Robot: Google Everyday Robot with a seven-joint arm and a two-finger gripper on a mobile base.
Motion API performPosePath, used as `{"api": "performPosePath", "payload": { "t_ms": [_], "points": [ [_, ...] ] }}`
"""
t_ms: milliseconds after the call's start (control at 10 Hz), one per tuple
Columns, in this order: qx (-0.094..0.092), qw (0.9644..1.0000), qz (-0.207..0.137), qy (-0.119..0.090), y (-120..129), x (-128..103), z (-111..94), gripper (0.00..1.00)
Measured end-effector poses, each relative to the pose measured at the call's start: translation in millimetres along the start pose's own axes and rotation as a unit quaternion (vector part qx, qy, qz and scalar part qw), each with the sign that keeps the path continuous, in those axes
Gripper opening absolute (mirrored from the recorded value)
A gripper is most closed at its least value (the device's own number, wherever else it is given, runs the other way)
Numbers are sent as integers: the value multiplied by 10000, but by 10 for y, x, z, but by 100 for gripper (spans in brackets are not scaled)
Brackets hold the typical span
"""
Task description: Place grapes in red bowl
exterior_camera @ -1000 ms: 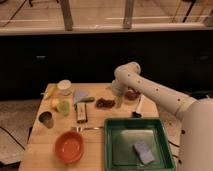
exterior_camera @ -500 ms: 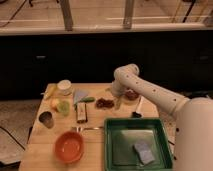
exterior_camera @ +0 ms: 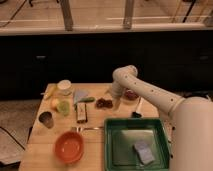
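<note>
The grapes (exterior_camera: 103,103) are a small dark red-brown cluster lying flat on the wooden table (exterior_camera: 50,135), near its middle back. The red bowl (exterior_camera: 132,94) is small and dark maroon. It stands to the right of the grapes, and my white arm partly hides it. My gripper (exterior_camera: 116,103) hangs from the bent arm, low over the table. It is just right of the grapes, between them and the red bowl. I cannot tell whether it touches the grapes.
A green tray (exterior_camera: 115,145) holding a blue sponge (exterior_camera: 144,152) is at the front right. An orange bowl (exterior_camera: 69,147) is at the front left. A snack bar (exterior_camera: 81,114), metal cup (exterior_camera: 46,119), green fruit (exterior_camera: 63,107), white container (exterior_camera: 64,86) and black-handled tool (exterior_camera: 136,109) lie around.
My gripper has sunk slightly and edged left, closer to the grapes. The grapes and the red bowl have not moved.
</note>
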Motion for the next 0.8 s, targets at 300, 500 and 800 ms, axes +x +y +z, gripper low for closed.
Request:
{"api": "performPosePath", "payload": {
  "t_ms": [300, 500, 800],
  "points": [
    [-74, 10000, -17, -18, 7, -24, 41, 67],
    [-102, 9999, -1, -36, 15, -19, 55, 67],
    [-188, 9998, 19, -54, 41, 0, 111, 61]
  ]
}}
